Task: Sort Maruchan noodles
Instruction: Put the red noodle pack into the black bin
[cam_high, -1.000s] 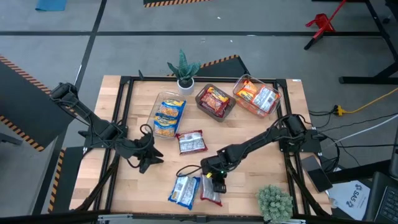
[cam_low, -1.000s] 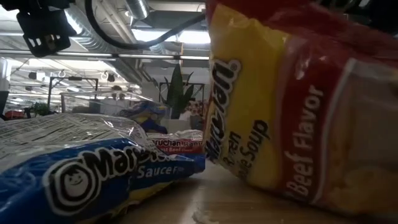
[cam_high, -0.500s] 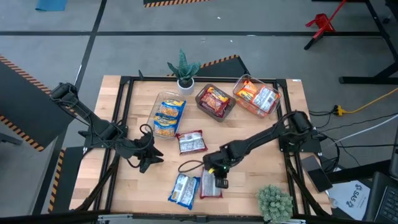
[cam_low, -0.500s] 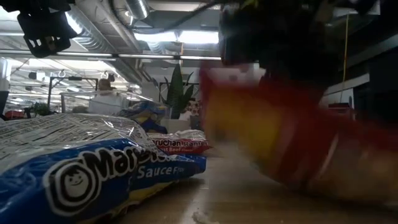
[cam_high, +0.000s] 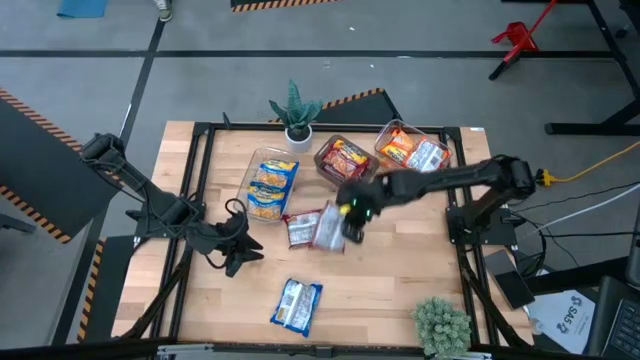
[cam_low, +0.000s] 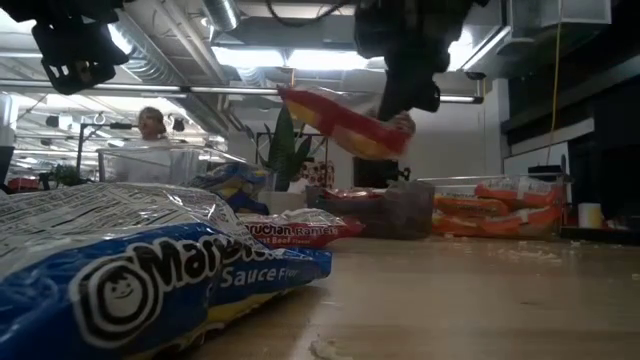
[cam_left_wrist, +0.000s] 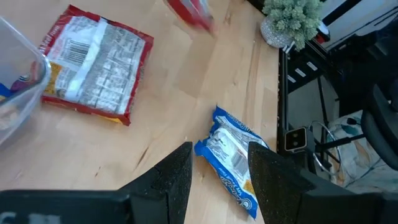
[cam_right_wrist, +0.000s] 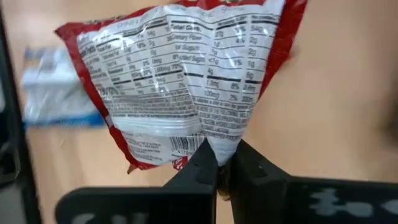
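Held in the raised right pincer (cam_high: 352, 222): a red packet (cam_high: 306, 229).

A potted snake plant (cam_high: 294, 112) is set at the wooden worktop's (cam_high: 400, 280) far edge. A bushy green plant (cam_high: 441, 324) is placed at its near right corner. A person (cam_low: 152, 123) is seen in the background.
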